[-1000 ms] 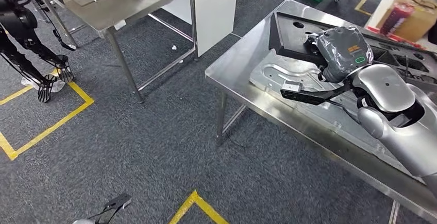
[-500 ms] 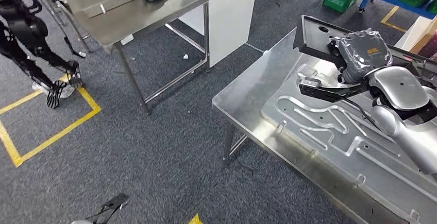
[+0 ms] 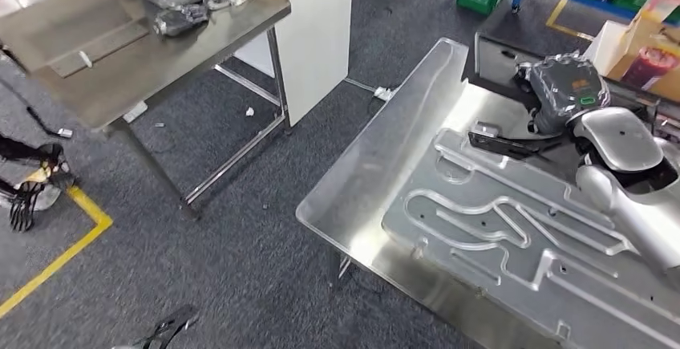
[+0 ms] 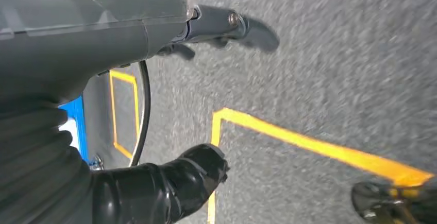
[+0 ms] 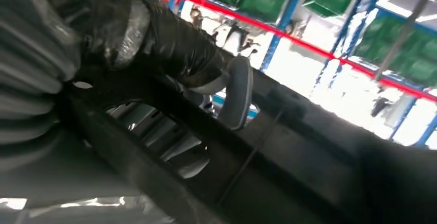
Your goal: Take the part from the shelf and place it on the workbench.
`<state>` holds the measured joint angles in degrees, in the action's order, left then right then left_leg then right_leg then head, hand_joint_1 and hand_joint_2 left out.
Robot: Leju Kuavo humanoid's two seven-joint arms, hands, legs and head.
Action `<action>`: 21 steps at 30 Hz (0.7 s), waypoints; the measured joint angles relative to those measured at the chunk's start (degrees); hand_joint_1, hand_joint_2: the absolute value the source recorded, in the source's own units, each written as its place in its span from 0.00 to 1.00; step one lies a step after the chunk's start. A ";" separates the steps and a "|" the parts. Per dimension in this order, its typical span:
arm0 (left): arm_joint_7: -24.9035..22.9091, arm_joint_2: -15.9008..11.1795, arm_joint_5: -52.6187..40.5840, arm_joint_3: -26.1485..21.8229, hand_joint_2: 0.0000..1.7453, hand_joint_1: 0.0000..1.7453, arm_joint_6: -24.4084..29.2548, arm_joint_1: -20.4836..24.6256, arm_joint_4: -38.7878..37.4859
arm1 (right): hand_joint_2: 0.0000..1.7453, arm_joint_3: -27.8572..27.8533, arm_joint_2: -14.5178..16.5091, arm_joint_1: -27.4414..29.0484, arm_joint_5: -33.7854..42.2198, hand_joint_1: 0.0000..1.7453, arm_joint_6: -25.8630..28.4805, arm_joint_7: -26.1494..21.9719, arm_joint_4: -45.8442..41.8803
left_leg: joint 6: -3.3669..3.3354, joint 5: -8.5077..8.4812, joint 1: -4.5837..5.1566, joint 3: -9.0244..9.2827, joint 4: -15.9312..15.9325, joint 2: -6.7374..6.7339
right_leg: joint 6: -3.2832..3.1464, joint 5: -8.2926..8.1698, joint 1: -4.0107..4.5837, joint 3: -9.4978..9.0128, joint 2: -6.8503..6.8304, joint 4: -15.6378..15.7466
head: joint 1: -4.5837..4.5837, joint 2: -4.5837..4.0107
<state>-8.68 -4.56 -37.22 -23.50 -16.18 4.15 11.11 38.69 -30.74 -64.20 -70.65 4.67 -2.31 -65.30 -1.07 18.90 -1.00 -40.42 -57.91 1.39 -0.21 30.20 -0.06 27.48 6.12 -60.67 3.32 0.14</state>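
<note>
A: Head view — which step?
B: Carrying, I'd judge: the right hand (image 3: 561, 84) holds the dark part (image 3: 501, 54) over the bench's (image 3: 377, 180) far edge; next it must lower it flat and let go

A: Wrist views?
B: Right: fingers (image 5: 234, 92) hooked over the part's rim. Left hand (image 4: 170, 177) hangs above the floor, fingers apart, holding nothing

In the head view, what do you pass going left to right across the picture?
Yellow floor tape → steel table → white panel → stamped metal sheet on the workbench → right hand gripping the dark part.
</note>
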 joint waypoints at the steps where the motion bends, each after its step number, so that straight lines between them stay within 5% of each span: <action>1: 0.11 0.01 0.00 -0.05 1.00 0.00 0.03 0.21 0.01 | 1.00 -0.07 -0.08 -0.11 0.01 1.00 0.05 0.09 0.02 | -0.47 0.31 -0.01 0.73 0.17 -0.57 | 0.25 -1.00 0.06 1.62 -1.43 -2.79 | -0.04 0.00; 3: 0.36 0.01 -0.02 -0.20 1.00 0.00 0.15 0.46 0.02 | 1.00 -0.15 -0.14 -0.01 -0.01 1.00 0.12 0.26 0.09 | -1.04 1.38 0.07 2.30 0.49 -1.42 | 0.88 -0.75 -0.04 6.08 -4.56 -9.17 | -0.07 -0.01; 4: 0.44 0.01 -0.07 -0.27 1.00 0.00 0.28 0.49 0.02 | 1.00 -0.16 -0.14 0.19 -0.03 1.00 0.13 0.34 0.17 | -1.16 2.11 0.11 3.07 0.57 -1.82 | 1.18 1.01 -0.15 8.30 -5.35 -11.49 | -0.06 -0.01; 6: 0.51 0.01 -0.14 -0.38 1.00 0.00 0.55 0.44 0.02 | 1.00 -0.16 -0.15 0.64 -0.05 1.00 0.13 0.41 0.42 | -1.17 3.72 0.15 4.74 0.59 -2.66 | 1.48 5.76 -0.35 11.34 -5.67 -12.55 | -0.07 -0.01; 7: 0.55 0.02 -0.12 -0.45 1.00 0.00 0.67 0.40 0.01 | 1.00 -0.16 -0.16 0.78 -0.05 1.00 0.13 0.43 0.56 | -1.16 4.57 0.20 5.70 0.55 -3.09 | 1.48 6.76 -0.36 11.99 -5.78 -11.19 | -0.07 -0.01; 8: 0.59 0.03 -0.06 -0.56 1.00 0.00 0.78 0.38 0.01 | 1.00 -0.16 -0.18 0.84 -0.05 1.00 0.12 0.43 0.69 | -1.16 5.45 0.29 6.75 0.51 -3.55 | 1.27 5.69 -0.27 12.08 -6.08 -8.60 | -0.08 -0.01; 11: 0.64 0.11 0.09 -1.00 1.00 0.00 1.08 0.36 -0.01 | 1.00 -0.16 -0.21 1.02 -0.06 1.00 0.10 0.43 0.99 | -0.92 7.83 0.75 9.34 0.42 -4.84 | -0.35 -5.68 0.74 11.26 -8.96 0.89 | -0.19 -0.01; 12: 0.65 0.14 0.10 -1.12 1.00 0.00 1.13 0.34 -0.02 | 1.00 -0.17 -0.21 1.12 -0.06 1.00 0.08 0.44 1.06 | -0.63 8.38 0.88 9.80 0.48 -5.25 | -0.80 -8.25 1.08 11.07 -9.43 2.33 | -0.27 0.00; 14: 0.76 0.14 0.10 -1.34 1.00 0.00 1.13 0.33 -0.01 | 1.00 -0.19 -0.22 1.32 -0.06 1.00 0.03 0.50 1.14 | 0.04 8.88 1.03 10.51 0.27 -5.83 | -1.21 -9.15 1.17 10.66 -8.42 2.97 | -0.44 0.00; 16: 0.96 0.13 0.10 -1.48 1.00 0.00 1.05 0.37 -0.01 | 1.00 -0.23 -0.21 1.56 0.01 1.00 -0.02 0.56 1.15 | 0.53 9.39 0.84 10.11 -1.54 -4.88 | -1.60 -9.11 0.74 9.71 -7.19 3.64 | -0.41 -0.01; 19: 1.32 0.16 0.17 -1.63 1.00 0.00 0.79 0.38 -0.01 | 1.00 -0.25 0.16 2.38 0.59 1.00 -0.62 0.52 1.37 | 1.09 12.73 0.47 5.03 -10.53 -2.18 | -2.24 -8.70 0.40 8.62 -5.97 4.11 | -0.36 -0.01; 21: 1.55 0.15 0.20 -1.78 1.00 0.00 0.67 0.21 -0.01 | 1.00 -0.25 0.39 3.64 0.99 1.00 -0.99 0.42 1.58 | 1.41 14.88 0.38 0.96 -15.85 -1.85 | -2.44 -8.21 0.43 8.28 -5.07 3.94 | -0.36 -0.01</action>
<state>-7.13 -4.41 -37.01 -25.28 -15.52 4.36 11.10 38.45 -30.35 -60.56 -69.66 3.68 -1.90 -63.72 0.34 33.78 -0.62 -39.46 -73.76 -0.45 -2.65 21.99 0.37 35.76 1.05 -56.72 2.96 0.13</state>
